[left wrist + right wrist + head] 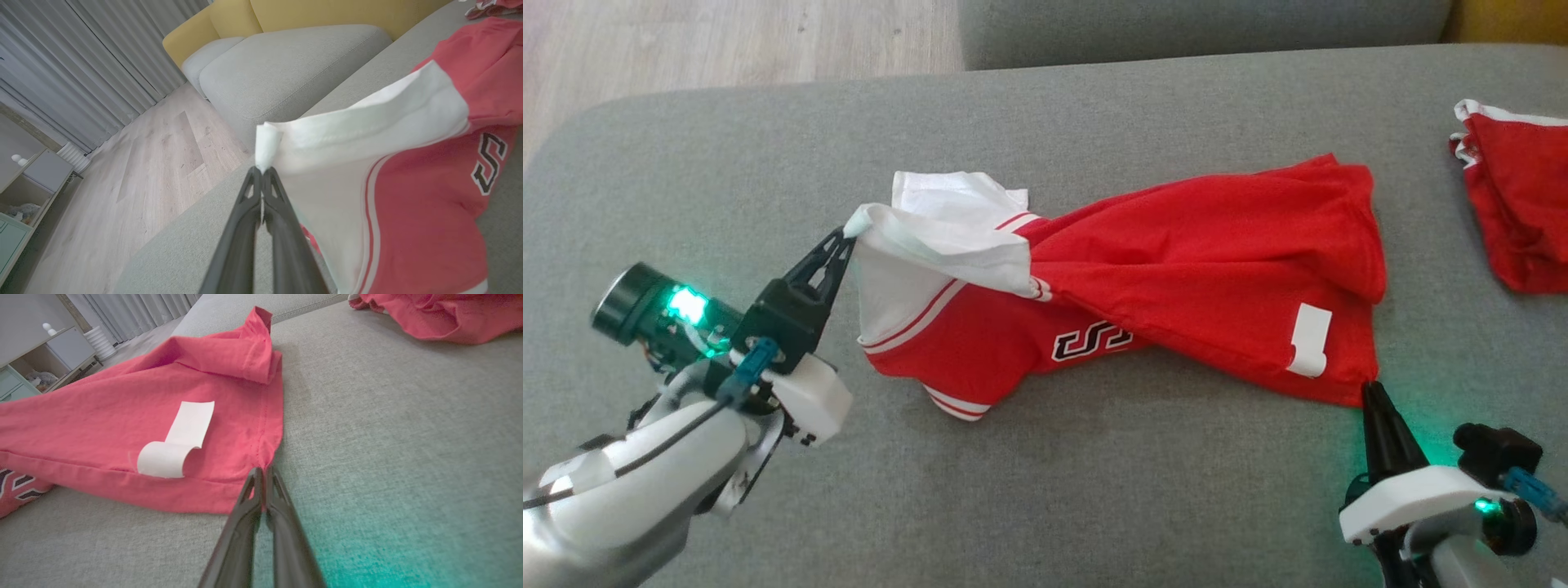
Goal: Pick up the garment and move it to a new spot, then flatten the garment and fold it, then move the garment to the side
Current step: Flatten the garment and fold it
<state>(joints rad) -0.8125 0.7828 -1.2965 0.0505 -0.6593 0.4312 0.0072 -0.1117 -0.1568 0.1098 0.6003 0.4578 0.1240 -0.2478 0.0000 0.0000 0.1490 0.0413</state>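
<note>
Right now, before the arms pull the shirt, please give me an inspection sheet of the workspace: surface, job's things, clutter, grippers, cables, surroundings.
Surface: grey cushion, flat woven fabric.
Job's things: red and white garment lies twisted and crumpled, with a white label near its hem.
Clutter: second red garment at the right edge, apart from the first.
Grippers: left gripper shut on the garment's white part, raised off the cushion; right gripper shut on the hem corner, low at the cushion.
Cables: blue plug with a dark cable on the left wrist, not touching the cloth.
Surroundings: wooden floor, yellow sofa, grey curtains.
</note>
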